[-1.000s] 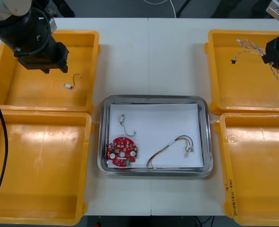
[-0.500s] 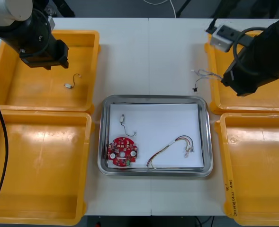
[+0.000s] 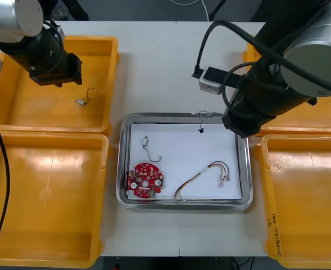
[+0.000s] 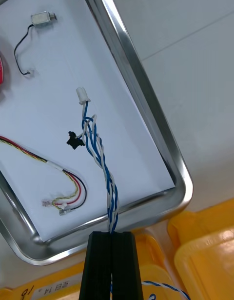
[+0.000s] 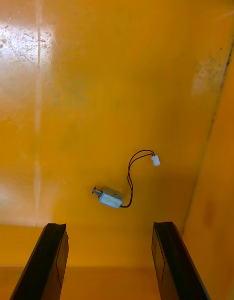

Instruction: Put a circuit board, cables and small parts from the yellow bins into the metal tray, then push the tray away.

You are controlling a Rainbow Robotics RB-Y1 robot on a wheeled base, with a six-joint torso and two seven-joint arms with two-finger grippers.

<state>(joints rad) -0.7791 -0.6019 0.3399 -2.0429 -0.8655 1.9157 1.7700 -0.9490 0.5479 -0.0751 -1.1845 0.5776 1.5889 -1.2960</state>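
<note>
Right wrist view: the right tool [image 4: 112, 234] is clamped on the twisted blue and white cable [image 4: 100, 156], whose plug end dangles above the white liner of the shiny metal tray [image 4: 146, 114], close to its rim. Let go here, the springy cable could drape over that rim onto the bench [image 3: 176, 67]. The left tool [image 5: 109, 227], fingers apart, hovers over a small metal part [image 5: 110, 197]. Counted: four yellow plastic bins [image 3: 53, 225], one round red circuit board [image 3: 145, 180], one red and yellow cable [image 3: 202, 175], two small metal parts, one already in the tray.
</note>
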